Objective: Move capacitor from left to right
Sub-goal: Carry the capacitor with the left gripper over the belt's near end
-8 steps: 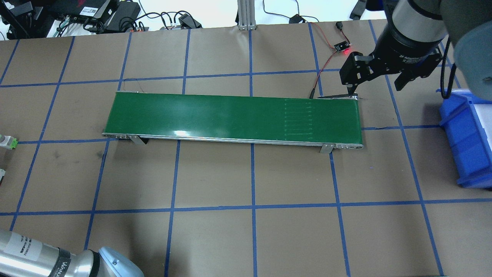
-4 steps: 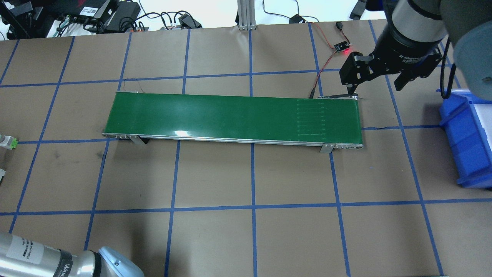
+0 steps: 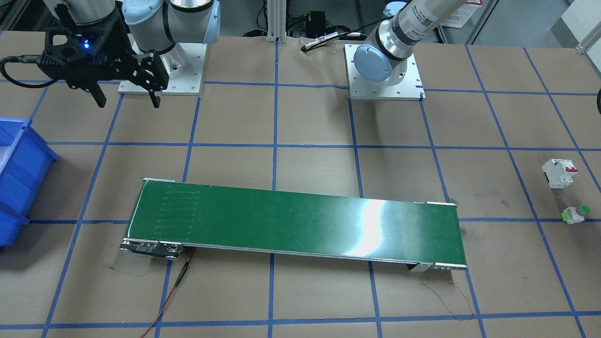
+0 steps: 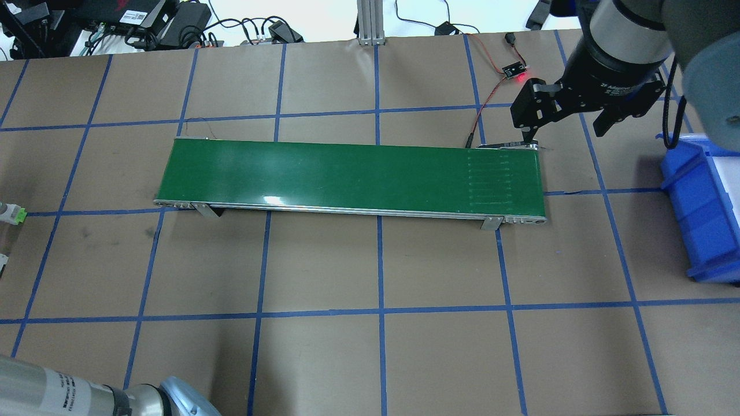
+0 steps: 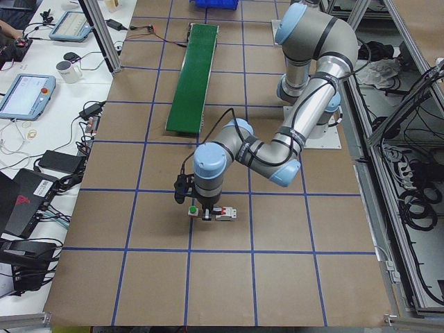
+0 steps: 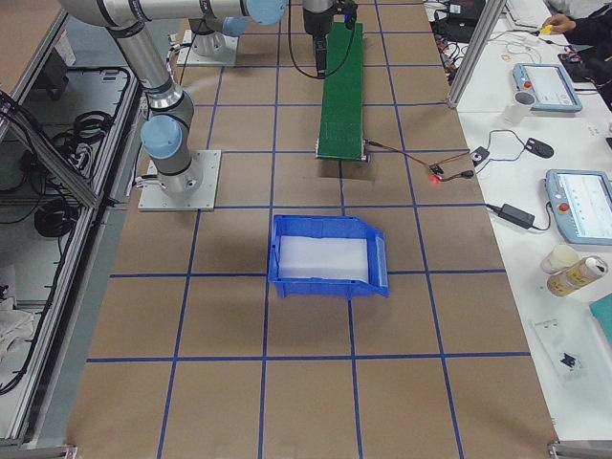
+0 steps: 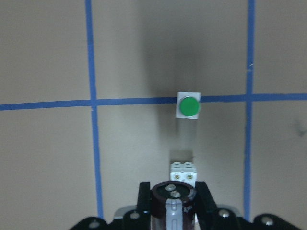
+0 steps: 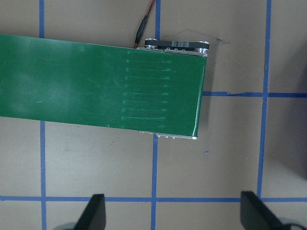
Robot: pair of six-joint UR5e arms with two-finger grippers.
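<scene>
My left claw (image 7: 172, 190) grips the capacitor (image 7: 173, 208), I think, with the circuit breaker (image 7: 183, 171) just beyond it and the green push button (image 7: 188, 106) further ahead. My right claw (image 8: 175, 211) hangs spread wide.

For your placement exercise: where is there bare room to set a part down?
Bare squares lie between the conveyor belt and the robot's edge, up to the blue bin. Crowded: around the breaker and push button, under the left gripper holding the capacitor.

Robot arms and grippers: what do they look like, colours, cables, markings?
The left arm and right arm are silver tubes with pale blue joint caps; the left carries a white label. The right gripper is black and angular, with a blue light and black cable.
</scene>
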